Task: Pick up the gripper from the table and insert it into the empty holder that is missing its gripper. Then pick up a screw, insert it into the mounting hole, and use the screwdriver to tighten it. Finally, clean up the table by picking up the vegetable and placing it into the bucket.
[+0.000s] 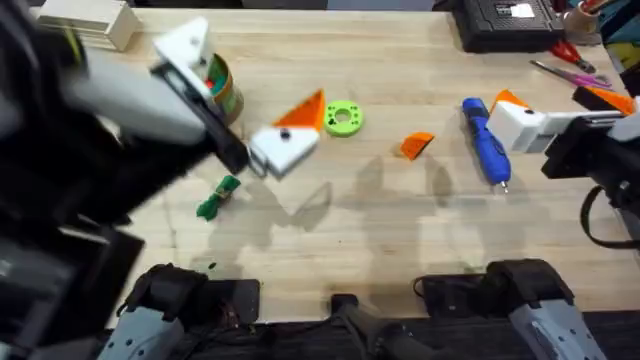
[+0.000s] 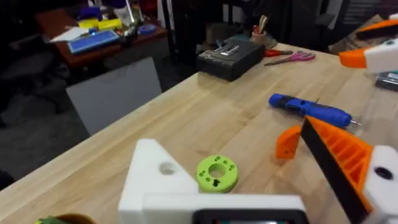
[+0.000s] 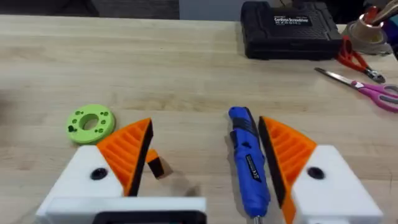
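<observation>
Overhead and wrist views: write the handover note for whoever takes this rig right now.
Left gripper: open, holding nothing. One finger is the bare white holder with no pad; the other carries its orange pad.
Right gripper: open, holding nothing, with the screwdriver lying on the table between its fingers.
The loose orange gripper lies on the table between the green ring and the screwdriver. The vegetable lies on the table, outside the bucket.
Done: nothing yet.
Left: fit the orange gripper into the holder, insert and tighten a screw, then put the vegetable in the bucket.
</observation>
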Motion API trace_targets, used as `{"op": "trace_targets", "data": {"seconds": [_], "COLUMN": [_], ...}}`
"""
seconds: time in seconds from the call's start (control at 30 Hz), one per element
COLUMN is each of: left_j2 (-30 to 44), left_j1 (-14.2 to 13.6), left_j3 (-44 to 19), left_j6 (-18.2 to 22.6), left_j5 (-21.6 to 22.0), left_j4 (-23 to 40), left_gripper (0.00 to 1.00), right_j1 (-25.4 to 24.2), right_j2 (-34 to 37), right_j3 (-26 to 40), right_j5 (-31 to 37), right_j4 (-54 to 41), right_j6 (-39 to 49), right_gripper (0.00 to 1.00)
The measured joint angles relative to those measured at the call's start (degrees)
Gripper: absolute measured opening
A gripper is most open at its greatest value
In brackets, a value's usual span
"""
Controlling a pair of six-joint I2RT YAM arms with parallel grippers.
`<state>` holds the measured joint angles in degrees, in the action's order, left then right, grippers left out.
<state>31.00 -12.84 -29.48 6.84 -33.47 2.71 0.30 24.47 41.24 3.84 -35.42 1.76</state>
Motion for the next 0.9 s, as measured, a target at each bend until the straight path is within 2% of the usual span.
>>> {"op": "trace_targets", "data": {"seconds": [0.2,0.47,0.53,0.7,0.9], "left_j2": [-12.0,-28.4,-30.6,-30.7,-30.7], "left_j1": [-4.2,-4.7,-4.7,-5.7,-5.7], "left_j3": [11.9,25.5,28.1,29.1,29.1], "left_j6": [-4.3,-8.8,-10.4,-12.9,-14.0], "left_j5": [3.3,6.2,6.8,8.1,9.0], "left_j4": [-8.5,-13.1,-14.9,-13.2,-3.0], "left_gripper": [0.987,0.987,0.987,0.987,0.987], "right_j1": [0.0,0.0,0.0,0.0,0.0], "right_j2": [0.0,0.0,0.0,0.0,0.0], "right_j3": [0.0,0.0,0.0,0.0,0.0], "right_j5": [0.0,0.0,0.0,0.0,0.0], "right_j4": [0.0,0.0,0.0,0.0,0.0], "right_j6": [0.0,0.0,0.0,0.0,0.0], "right_gripper": [0.989,0.990,0.990,0.990,0.990]}}
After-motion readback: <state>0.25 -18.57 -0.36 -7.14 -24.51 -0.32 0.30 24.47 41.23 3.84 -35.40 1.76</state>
